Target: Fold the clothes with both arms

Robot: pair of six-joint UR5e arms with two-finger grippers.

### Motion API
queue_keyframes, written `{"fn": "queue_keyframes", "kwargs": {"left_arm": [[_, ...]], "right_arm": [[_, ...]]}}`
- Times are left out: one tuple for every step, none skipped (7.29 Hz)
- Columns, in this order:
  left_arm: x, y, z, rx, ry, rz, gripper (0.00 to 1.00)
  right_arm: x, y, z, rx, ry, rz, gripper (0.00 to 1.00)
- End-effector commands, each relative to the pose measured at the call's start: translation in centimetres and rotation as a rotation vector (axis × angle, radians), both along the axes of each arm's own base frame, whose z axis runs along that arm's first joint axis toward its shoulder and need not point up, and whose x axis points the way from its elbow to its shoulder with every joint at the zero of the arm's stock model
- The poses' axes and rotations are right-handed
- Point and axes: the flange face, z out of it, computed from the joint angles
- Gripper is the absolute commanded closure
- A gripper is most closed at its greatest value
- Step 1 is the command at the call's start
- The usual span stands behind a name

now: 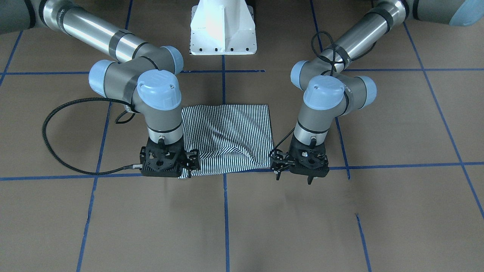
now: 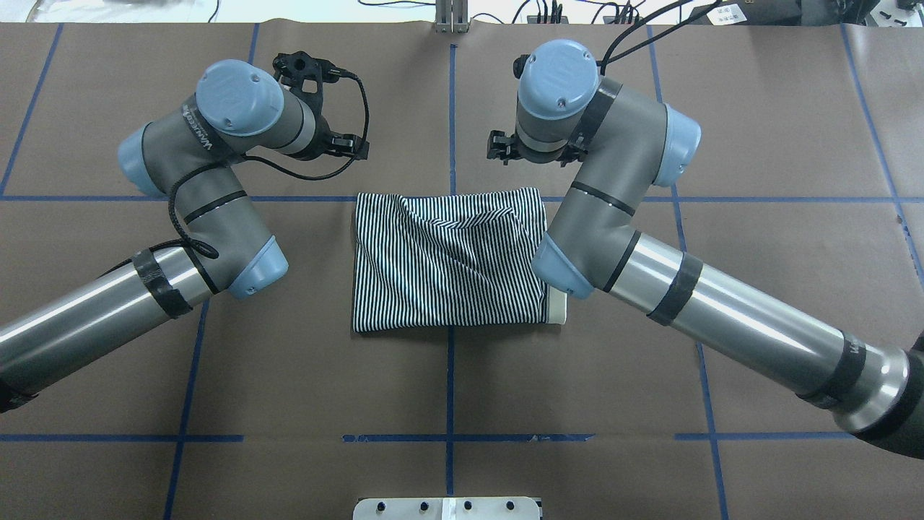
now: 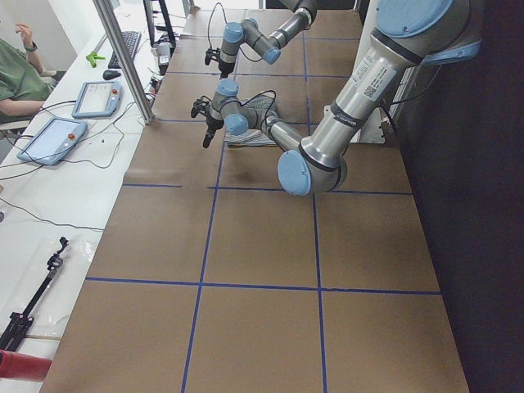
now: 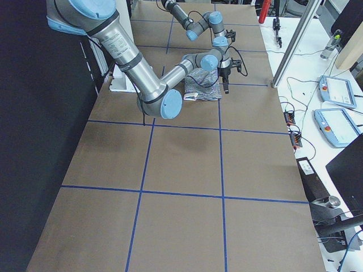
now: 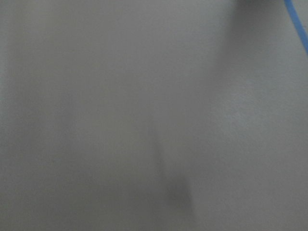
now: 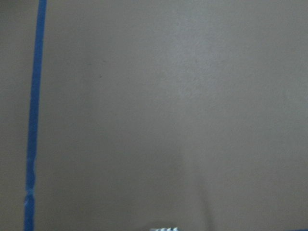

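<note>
Shirt [image 2: 447, 267] lies folded at table [image 2: 289, 375] centre, soft, light and limp; judged best pinched at far corners, where right claw [image 1: 191, 162] and left claw [image 1: 279, 164] hang, both spread open.

Shirt [image 2: 447, 267]: soft cloth; table cover [image 2: 303, 375]: matt paper (tape lines [image 2: 449, 383] smooth); right arm tube [image 2: 751, 325]: polished metal.

- Overhead and front views: bright, even top light; sharp focus.
- Glare: white streaks along the right arm [image 1: 87, 32] tube; base [image 1: 223, 28] washed out.
- Shadows: soft and faint on the table [image 1: 264, 226].
- Wrist views: dim, blurred; tape [image 6: 34, 120] soft-edged.
- Side views: black band along one edge.
</note>
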Motion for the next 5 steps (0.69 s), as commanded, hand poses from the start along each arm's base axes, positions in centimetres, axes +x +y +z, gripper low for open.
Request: {"fn": "queue_keyframes", "kwargs": {"left_arm": [[-1.7,-0.1,0.3,0.027,-0.007,0.011,0.0],[-1.7,-0.1,0.3,0.027,-0.007,0.011,0.0],[-1.6,0.0,0.4,0.025,-0.008,0.011,0.0],[-1.6,0.0,0.4,0.024,-0.006,0.01,0.0],[-1.6,0.0,0.5,0.024,-0.008,0.009,0.0]], "right_arm": [[-4.8,5.0,-0.9,-0.03,-0.046,0.029,0.49],[-5.0,5.2,-0.3,-0.026,-0.031,0.033,0.49],[-5.3,5.7,0.6,-0.026,-0.016,0.025,0.49],[-5.3,5.7,1.0,-0.021,-0.006,0.024,0.49],[-5.5,5.7,1.2,-0.022,-0.001,0.023,0.49]]}}
